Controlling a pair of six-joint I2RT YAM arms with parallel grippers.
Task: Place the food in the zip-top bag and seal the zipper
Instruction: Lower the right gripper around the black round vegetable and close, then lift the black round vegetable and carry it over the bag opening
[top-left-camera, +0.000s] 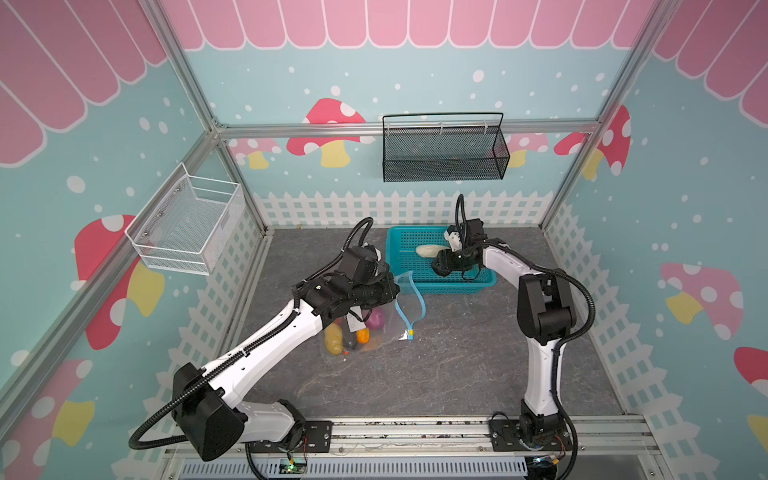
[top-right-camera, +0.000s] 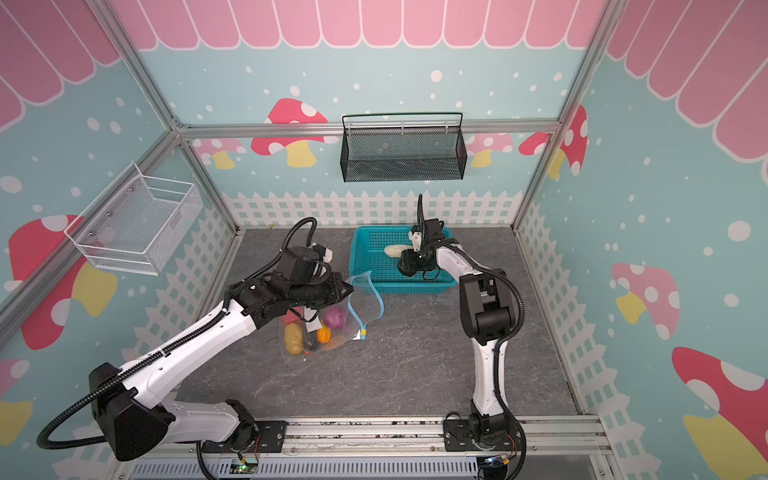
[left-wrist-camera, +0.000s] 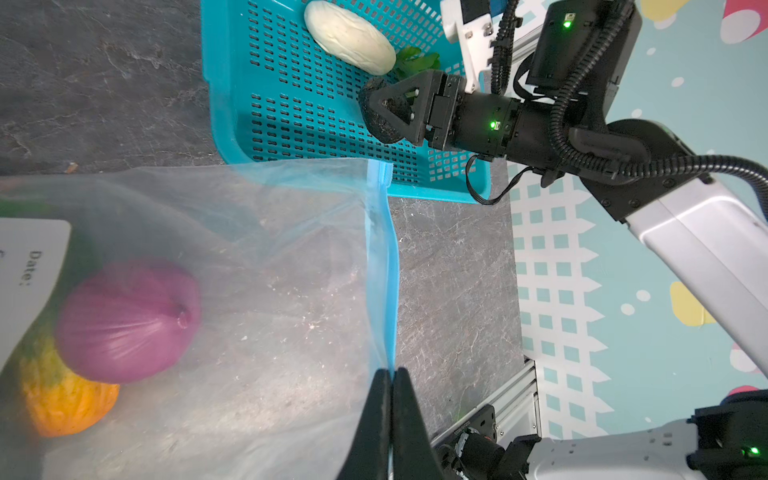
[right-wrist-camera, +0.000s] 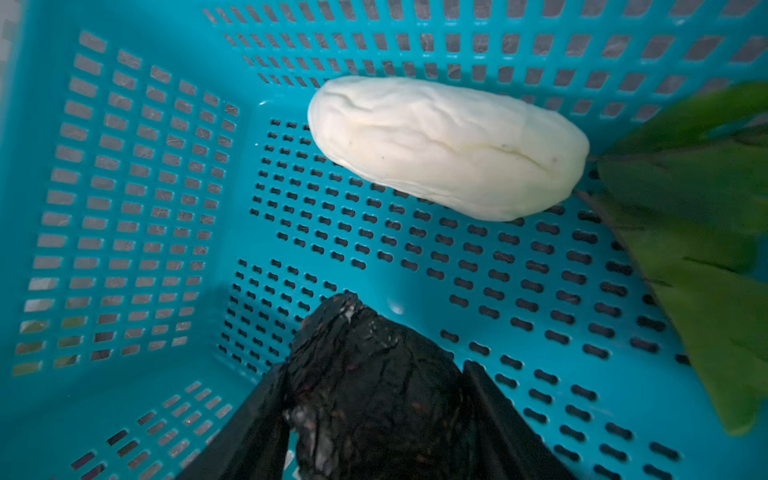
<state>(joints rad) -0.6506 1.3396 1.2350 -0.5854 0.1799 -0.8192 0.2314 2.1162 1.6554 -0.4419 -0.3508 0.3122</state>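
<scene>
The clear zip-top bag (top-left-camera: 386, 316) lies on the grey table with its mouth lifted. My left gripper (left-wrist-camera: 391, 372) is shut on its light-blue zipper (left-wrist-camera: 388, 270). A yellow slider (top-left-camera: 410, 332) sits at the zipper's near end. Inside the bag show a purple onion (left-wrist-camera: 129, 320), an orange pumpkin (left-wrist-camera: 70, 403) and a yellow potato (top-left-camera: 332, 338). My right gripper (right-wrist-camera: 374, 370) is down in the teal basket (right-wrist-camera: 145, 208), shut on a dark avocado (right-wrist-camera: 365, 399). A white radish (right-wrist-camera: 444, 145) with green leaves (right-wrist-camera: 698, 228) lies beside it in the basket.
The teal basket (top-left-camera: 399, 245) stands at the back of the table, just behind the bag's mouth. A black mesh basket (top-left-camera: 444, 153) hangs on the back wall and a white wire basket (top-left-camera: 187, 228) on the left wall. A metal rail (top-left-camera: 415, 432) runs along the front.
</scene>
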